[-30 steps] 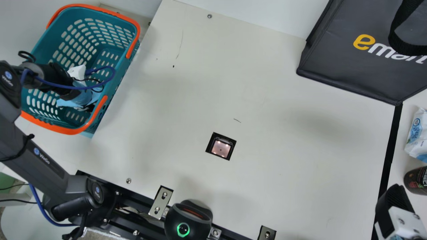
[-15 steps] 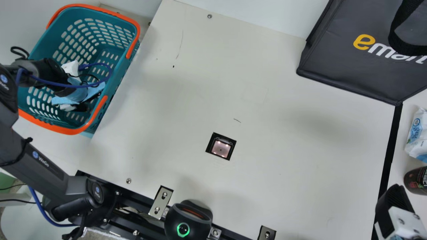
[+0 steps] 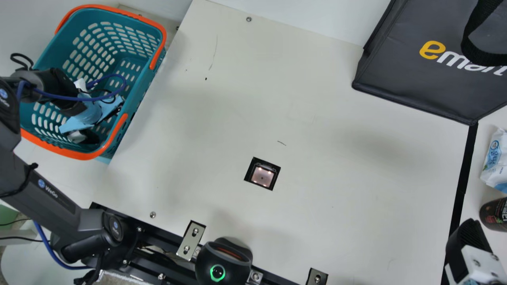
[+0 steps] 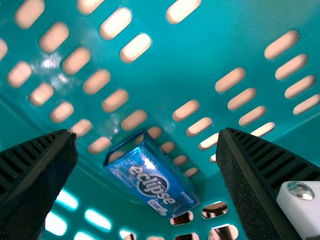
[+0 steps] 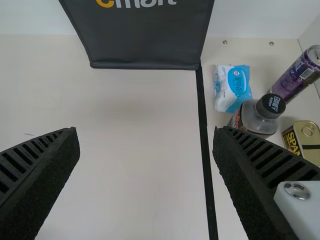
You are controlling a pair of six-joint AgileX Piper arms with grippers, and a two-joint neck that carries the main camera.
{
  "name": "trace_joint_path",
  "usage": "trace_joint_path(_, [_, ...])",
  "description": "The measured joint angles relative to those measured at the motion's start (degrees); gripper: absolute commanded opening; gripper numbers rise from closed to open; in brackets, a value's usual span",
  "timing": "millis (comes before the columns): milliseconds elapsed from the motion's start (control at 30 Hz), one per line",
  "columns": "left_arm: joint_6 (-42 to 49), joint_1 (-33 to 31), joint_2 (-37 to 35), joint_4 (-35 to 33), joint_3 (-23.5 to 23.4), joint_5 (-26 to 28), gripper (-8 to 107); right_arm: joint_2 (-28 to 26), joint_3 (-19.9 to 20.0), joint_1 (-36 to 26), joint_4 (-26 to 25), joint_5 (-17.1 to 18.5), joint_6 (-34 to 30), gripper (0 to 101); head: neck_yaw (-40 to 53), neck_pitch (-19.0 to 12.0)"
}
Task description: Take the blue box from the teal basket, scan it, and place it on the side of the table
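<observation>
Hanging down inside the teal basket (image 3: 138, 101), our left gripper (image 3: 103, 126) is open, its two ribbed fingers well apart. The left wrist view looks past them to the slotted teal plastic and to the blue box (image 4: 152, 180) — a small, shiny carton with a white patch, lying in the basket beyond the fingertips of our left gripper (image 4: 147, 132). The box lines up with the gap between the fingers and touches neither of them. An orange handle (image 3: 59, 149) runs around the rim, above our left gripper.

Our right gripper (image 3: 469, 237) is open as well, fingers spread wide over the cream tabletop (image 3: 336, 178). Farther out, beyond its fingertips, we have a dark grey bag (image 3: 400, 79) with a black strap (image 3: 471, 35). A black strip (image 3: 462, 178) runs along the tabletop near the right gripper, and on the strip's far side from our left gripper sit a white and blue soft pack (image 3: 494, 158), a dark bottle (image 3: 494, 215) with a black cap, a purple can (image 5: 295, 75) and a yellow tin (image 5: 305, 137).

Between our two grippers, a square scanner window (image 3: 262, 176) is set into the tabletop, its small lights glowing. Also between them, at the tabletop's edge nearest the arm bases, is a rounded black device (image 3: 227, 257) — we notice its green ring of light.
</observation>
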Motion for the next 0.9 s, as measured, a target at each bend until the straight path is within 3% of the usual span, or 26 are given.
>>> trace_joint_path(567, [-11.45,-0.72,0.48,-1.93,0.22,2.76,90,0.00,0.00,0.00,0.00,0.00,0.00,95,0.09,0.00])
trace_joint_path(900, [-14.76,-1.41,1.07,-3.59,1.79,-0.14,90,0.00,0.00,0.00,0.00,0.00,0.00,95,0.09,0.00])
